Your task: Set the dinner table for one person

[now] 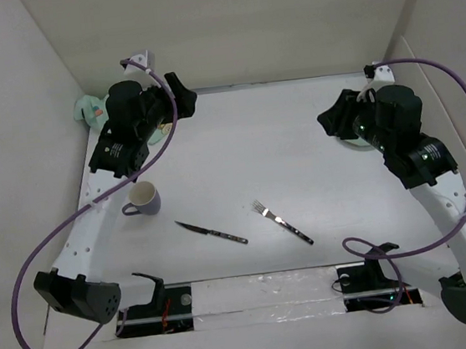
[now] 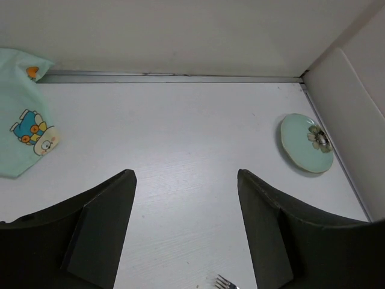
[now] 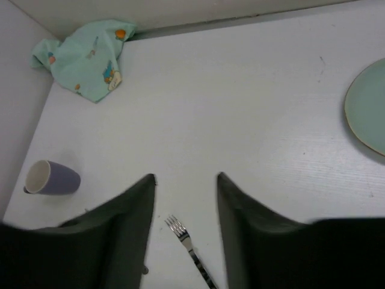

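Your left gripper (image 2: 185, 180) and right gripper (image 3: 186, 180) gape empty — pinch the crumpled mint-green cloth placemat (image 3: 84, 60) mid-fold and it'll spread bunched

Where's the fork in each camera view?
Top external: the fork lies right of centre, tines pointing away from the arms.
Left wrist: only the fork's tines show, at the bottom edge.
Right wrist: the fork sits bottom centre.
Shared landmark: the mint-green cloth, at the left in all.
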Controlling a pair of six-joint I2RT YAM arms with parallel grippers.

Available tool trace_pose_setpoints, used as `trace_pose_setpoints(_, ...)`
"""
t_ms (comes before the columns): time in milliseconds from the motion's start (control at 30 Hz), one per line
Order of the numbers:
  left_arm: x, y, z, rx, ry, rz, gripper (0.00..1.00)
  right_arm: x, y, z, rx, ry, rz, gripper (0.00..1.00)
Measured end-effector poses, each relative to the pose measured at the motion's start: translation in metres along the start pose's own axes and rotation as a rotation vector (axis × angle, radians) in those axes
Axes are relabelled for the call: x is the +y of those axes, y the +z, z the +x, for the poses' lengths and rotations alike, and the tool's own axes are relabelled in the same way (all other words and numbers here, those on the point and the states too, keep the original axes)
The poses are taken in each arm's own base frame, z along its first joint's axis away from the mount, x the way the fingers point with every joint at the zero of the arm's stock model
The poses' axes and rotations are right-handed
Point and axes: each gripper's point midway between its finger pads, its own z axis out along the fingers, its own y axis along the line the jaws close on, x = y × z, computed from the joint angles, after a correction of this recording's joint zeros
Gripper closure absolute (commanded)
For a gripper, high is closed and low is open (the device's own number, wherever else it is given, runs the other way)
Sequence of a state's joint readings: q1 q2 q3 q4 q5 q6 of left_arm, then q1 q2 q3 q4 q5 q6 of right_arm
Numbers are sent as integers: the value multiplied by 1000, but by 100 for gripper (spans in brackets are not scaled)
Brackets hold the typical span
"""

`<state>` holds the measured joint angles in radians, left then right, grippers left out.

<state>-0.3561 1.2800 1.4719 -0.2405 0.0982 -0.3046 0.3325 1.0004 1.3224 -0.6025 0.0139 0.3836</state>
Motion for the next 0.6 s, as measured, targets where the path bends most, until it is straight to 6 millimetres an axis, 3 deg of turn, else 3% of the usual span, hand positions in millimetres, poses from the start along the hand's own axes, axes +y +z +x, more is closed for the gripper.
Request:
trace_pose_setpoints(33,2,0,0,0,-1,-13,35,-1,1,1,5,-1,-1,73)
trace_pose_setpoints(67,7,1,1,-1,0,-36,37,-2,2,3,9,2,-1,94)
trace_pose_setpoints(133,17,5,2,3,0,-91,47,-4,3,6,17,5,1,100)
trace_pose_setpoints(167,22,9,0,0,-1,-122,70,-5,4,6,17,9,0,100)
trace_pose_setpoints(233,34,17,-2,5,2,-174,100,-6,6,8,27,14,-3,100)
trace_pose_setpoints(367,86,59,-16,18,-66,-324,100,-5,12,13,51,17,-16,100)
trace_pose_setpoints(433,128,78,-15,32,-124,-409,90,-5,14,17,64,18,-22,100)
trace_pose_setpoints(467,148,84,-13,39,-147,-449,79,-5,14,19,67,18,-26,100)
trace_pose_setpoints(600,232,101,20,115,-258,-617,64,-5,16,29,88,19,-38,100)
